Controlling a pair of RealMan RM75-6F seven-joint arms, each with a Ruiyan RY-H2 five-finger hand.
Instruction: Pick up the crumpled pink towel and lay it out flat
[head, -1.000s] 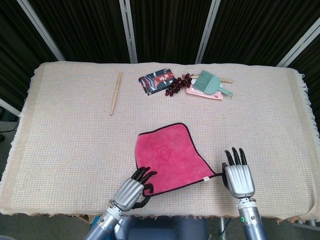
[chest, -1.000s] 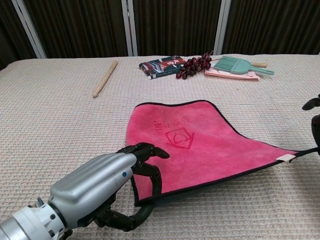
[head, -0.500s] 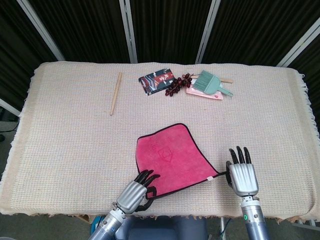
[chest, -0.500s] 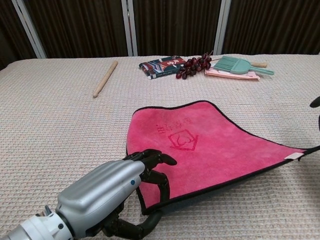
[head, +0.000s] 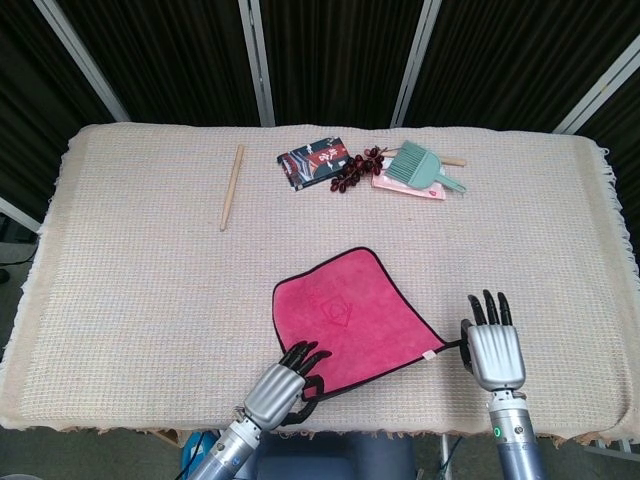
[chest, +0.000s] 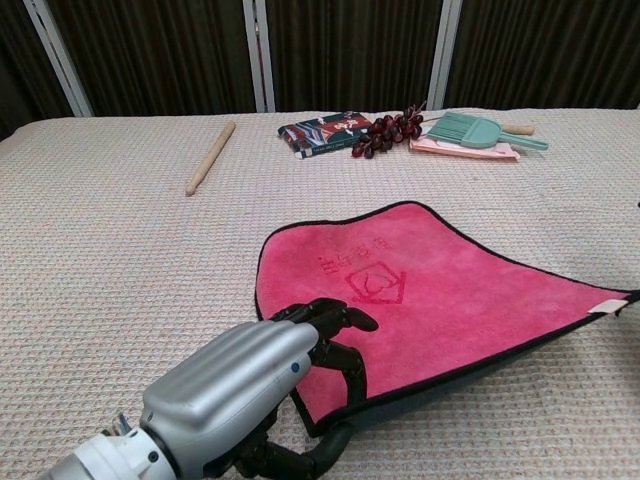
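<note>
Pink towel (head: 345, 316) spread near the table's (head: 140, 290) front edge — held at two corners.

Our left hand (head: 283, 386) pinches its near corner, our right hand (head: 492, 345) grips the tagged corner; its long axis runs between them — far corner pointing away.

Table (head: 130, 300), cream woven cover. On it: pink towel (head: 345, 312), spread near front edge; wooden stick (head: 232, 186), far left; booklet (head: 312, 163), dark grapes (head: 354, 171), teal brush (head: 424, 167) over pink packet (head: 403, 188), far centre.
</note>
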